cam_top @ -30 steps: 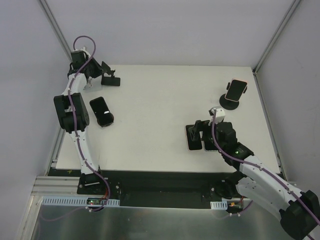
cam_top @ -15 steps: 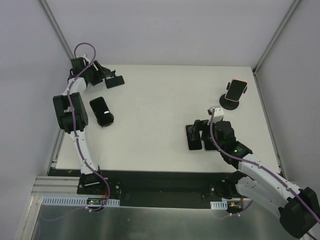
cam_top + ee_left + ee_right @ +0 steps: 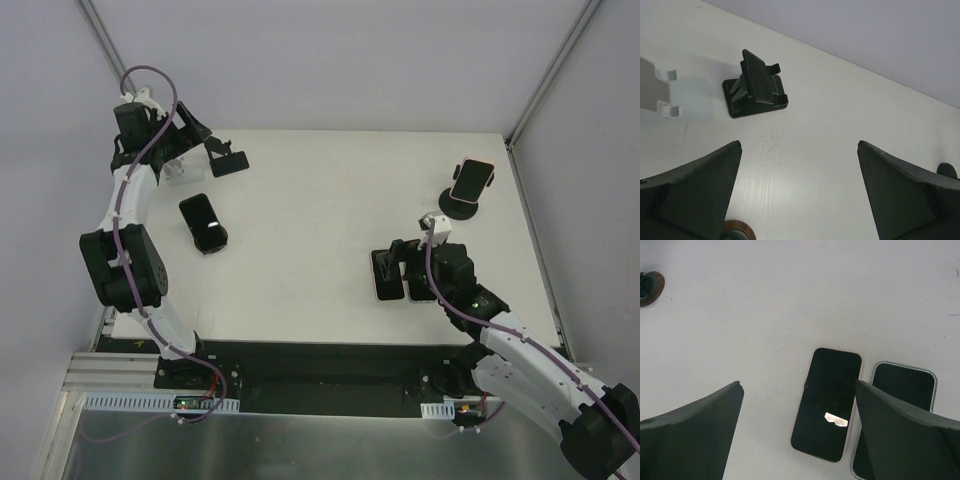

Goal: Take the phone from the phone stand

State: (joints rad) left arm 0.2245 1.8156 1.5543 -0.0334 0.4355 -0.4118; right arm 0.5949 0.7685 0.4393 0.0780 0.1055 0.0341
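A pink-cased phone (image 3: 471,178) stands upright in a black round-based phone stand (image 3: 459,208) at the table's back right. A black phone (image 3: 199,214) leans on another round stand (image 3: 213,238) at the left. My left gripper (image 3: 205,140) (image 3: 799,145) hangs open above the back left corner, apart from an empty black stand (image 3: 231,162) (image 3: 756,85). My right gripper (image 3: 400,262) (image 3: 799,385) is open over two phones lying flat, one cream-edged (image 3: 827,402) and one silver-edged (image 3: 902,385).
A small white stand (image 3: 662,92) sits left of the empty black one. A brown round base (image 3: 650,287) shows at the far left of the right wrist view. The table's back edge and walls lie close behind the left arm.
My left gripper went from shut to open and drew back up and to the left, away from the empty black stand. The right arm stayed put.
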